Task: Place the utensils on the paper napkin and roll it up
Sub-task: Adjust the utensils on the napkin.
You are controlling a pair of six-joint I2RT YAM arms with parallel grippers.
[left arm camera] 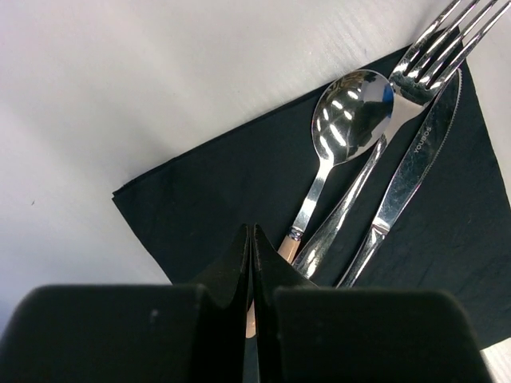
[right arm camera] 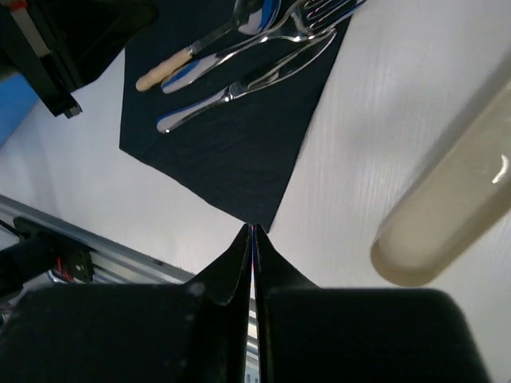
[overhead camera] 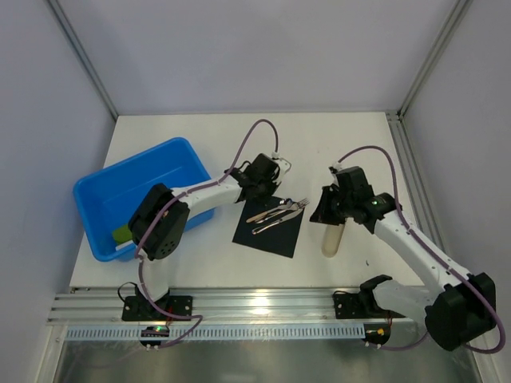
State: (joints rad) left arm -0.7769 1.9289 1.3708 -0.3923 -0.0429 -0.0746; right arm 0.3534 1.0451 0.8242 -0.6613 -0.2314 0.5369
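Observation:
The black paper napkin (overhead camera: 270, 231) lies flat mid-table, also seen as the napkin (left arm camera: 215, 199) and the napkin (right arm camera: 231, 136). The utensils (overhead camera: 278, 214) rest on it side by side: a spoon (left arm camera: 351, 112) with a beige handle end, a fork (left arm camera: 435, 48) and a knife (left arm camera: 419, 152). My left gripper (overhead camera: 267, 185) (left arm camera: 253, 231) is shut, empty, just over the spoon's handle end, which its fingers partly hide. My right gripper (overhead camera: 323, 209) (right arm camera: 252, 228) is shut too. Its tips line up with the napkin's near corner; they do not touch it.
A long beige dish (overhead camera: 332, 238) (right arm camera: 447, 207) lies just right of the napkin, below my right gripper. A blue tub (overhead camera: 104, 195) stands at the left with something green inside. The metal rail (overhead camera: 255, 307) runs along the near edge.

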